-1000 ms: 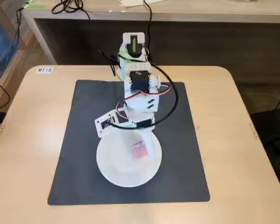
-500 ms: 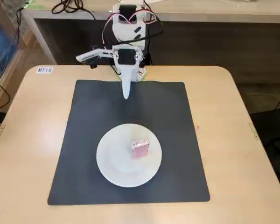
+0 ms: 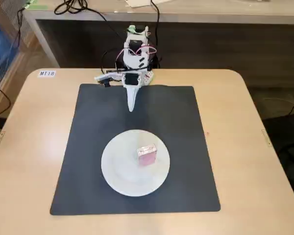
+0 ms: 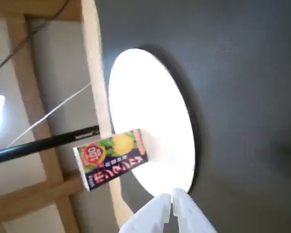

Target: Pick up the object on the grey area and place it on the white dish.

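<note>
The small pink-red box lies on the round white dish, a little right of its middle. The dish sits on the front half of the dark grey mat. My gripper hangs over the mat's back edge, well behind the dish, with its fingers together and nothing between them. In the wrist view the gripper enters from the bottom edge, shut. The dish glares white there, and the box shows its colourful printed face at the dish's left rim.
The mat lies on a tan wooden table with a small "MT18" label at the back left. Cables trail behind the arm's base. A bench edge runs along the back.
</note>
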### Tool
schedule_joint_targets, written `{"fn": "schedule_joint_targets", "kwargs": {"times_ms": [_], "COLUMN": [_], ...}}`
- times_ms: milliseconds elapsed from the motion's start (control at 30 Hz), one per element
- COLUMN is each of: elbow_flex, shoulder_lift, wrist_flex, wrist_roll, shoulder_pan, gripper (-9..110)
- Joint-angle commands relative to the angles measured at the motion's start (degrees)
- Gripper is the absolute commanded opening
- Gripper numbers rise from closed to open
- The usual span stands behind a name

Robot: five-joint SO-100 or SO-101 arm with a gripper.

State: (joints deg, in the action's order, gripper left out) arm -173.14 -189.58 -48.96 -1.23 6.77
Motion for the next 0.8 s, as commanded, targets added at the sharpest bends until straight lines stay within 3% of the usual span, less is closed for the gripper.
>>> {"fn": "schedule_joint_targets", "kwargs": {"times_ms": [0,767], "elbow_flex": [-5.10,-6.42], "shoulder_lift": [-2.37,-2.46], "wrist_flex": [-0.79,-7.56], "wrist_roll": [1.41,4.04], "shoulder_pan": [0.97,-1.76], "gripper": [0,0]}}
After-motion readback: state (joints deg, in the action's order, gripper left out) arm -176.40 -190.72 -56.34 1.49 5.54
